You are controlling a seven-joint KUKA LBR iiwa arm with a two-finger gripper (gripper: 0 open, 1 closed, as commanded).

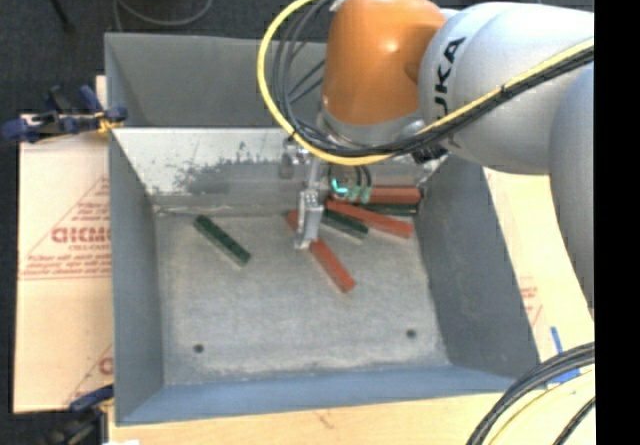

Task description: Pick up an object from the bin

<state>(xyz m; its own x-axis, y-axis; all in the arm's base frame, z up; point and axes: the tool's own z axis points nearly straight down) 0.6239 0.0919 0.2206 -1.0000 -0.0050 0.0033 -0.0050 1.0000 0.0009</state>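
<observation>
Where it lies, slim red bar (333,267) slants.

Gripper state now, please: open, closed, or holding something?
Gripper: cannot be told; it stands over the red and green sticks at the back of the bin.

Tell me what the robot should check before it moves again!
1. Gripper is down inside the bin: ok.
2. Something to grab is near: a pile of sticks lies right beside it: ok.
3. Red stick by the gripper's tip lies away from the walls: ok.
4. Lone green stick is out of the way, off to the left: ok.
5. Gripper already holds a stick: cannot tell.
</observation>
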